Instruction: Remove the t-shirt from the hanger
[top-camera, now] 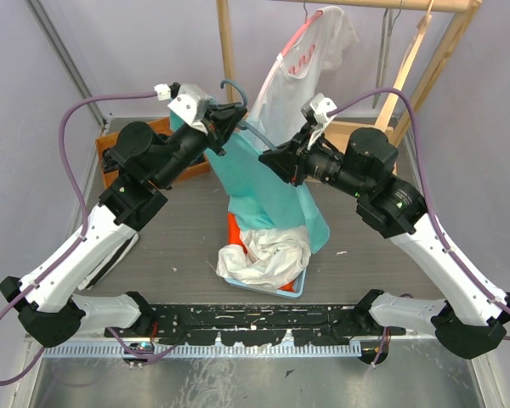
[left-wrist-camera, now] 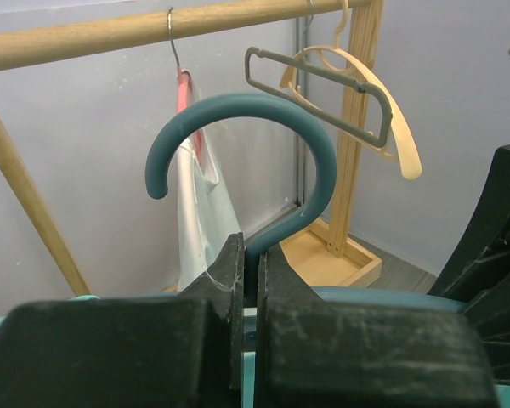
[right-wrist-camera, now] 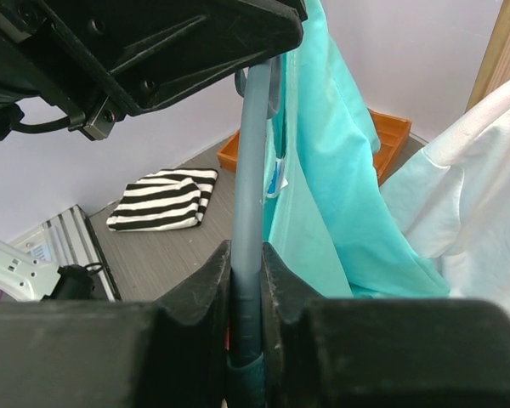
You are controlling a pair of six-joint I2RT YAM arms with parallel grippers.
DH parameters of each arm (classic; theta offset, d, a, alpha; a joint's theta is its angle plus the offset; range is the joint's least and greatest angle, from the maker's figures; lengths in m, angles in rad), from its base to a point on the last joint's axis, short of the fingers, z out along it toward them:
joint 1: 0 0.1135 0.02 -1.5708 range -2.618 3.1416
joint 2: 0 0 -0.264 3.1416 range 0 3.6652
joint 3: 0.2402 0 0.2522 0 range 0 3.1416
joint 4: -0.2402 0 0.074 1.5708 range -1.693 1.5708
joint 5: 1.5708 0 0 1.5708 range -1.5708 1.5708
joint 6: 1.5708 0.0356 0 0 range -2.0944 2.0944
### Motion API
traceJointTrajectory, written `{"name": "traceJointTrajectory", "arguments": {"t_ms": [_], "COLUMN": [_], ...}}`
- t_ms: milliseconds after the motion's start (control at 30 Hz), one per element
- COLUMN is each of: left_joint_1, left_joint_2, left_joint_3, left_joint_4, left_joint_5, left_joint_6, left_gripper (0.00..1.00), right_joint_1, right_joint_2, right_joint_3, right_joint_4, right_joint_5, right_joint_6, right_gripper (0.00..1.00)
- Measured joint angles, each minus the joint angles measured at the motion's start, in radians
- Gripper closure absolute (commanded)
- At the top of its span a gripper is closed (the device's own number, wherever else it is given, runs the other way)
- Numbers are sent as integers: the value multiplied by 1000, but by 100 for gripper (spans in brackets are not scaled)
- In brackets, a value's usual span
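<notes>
Together, two robot arms are holding a grey-blue hanger (right-wrist-camera: 251,153) aloft over the table, with the turquoise t-shirt (top-camera: 272,195) draping from it between them. The left gripper (left-wrist-camera: 253,255) is pinching fully shut on the hanger's neck, just below the hook, which is curving up clear of the wooden rail (left-wrist-camera: 110,34) behind it. The right gripper (right-wrist-camera: 246,255) is clamping on the hanger's shoulder bar, its jaws drawn in to the thickness of the bar.

The hanger's long axis is running from one gripper to the other. The shirt is hanging below that line, its lower edge trailing toward a blue tray (top-camera: 296,289) of white cloth. In the right wrist view the fabric is falling just beside the gripped bar, so the right arm is working nearer the cloth, while the left is gripping up at the hook, above the collar. Whether the gripped shoulder is inside the shirt cannot be told.

Freeing the garment is likely turning on this layout. The cloth needs to slide down and off along the bar, and the hand at the hook looks best placed to steady the hanger.
</notes>
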Motion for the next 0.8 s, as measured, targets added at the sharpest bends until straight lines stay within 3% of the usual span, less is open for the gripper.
{"name": "traceJointTrajectory", "arguments": {"t_ms": [67,233,800], "left_joint_1": [0,0,0], "left_joint_2": [0,0,-48], "left_joint_3": [0,0,8], "left_joint_4": [-2,-26,-114], "left_joint_5": [-5,-42,-146], "left_joint_6": [0,-13,-3], "left_gripper": [100,100,100], "right_joint_1": [0,1,1], "right_joint_2": [0,-1,7], "right_joint_3": [0,28,144], "right_joint_4": [-1,1,33], "right_joint_5": [5,26,211], "right_joint_6": [2,5,27], "right_gripper": [59,37,34]}}
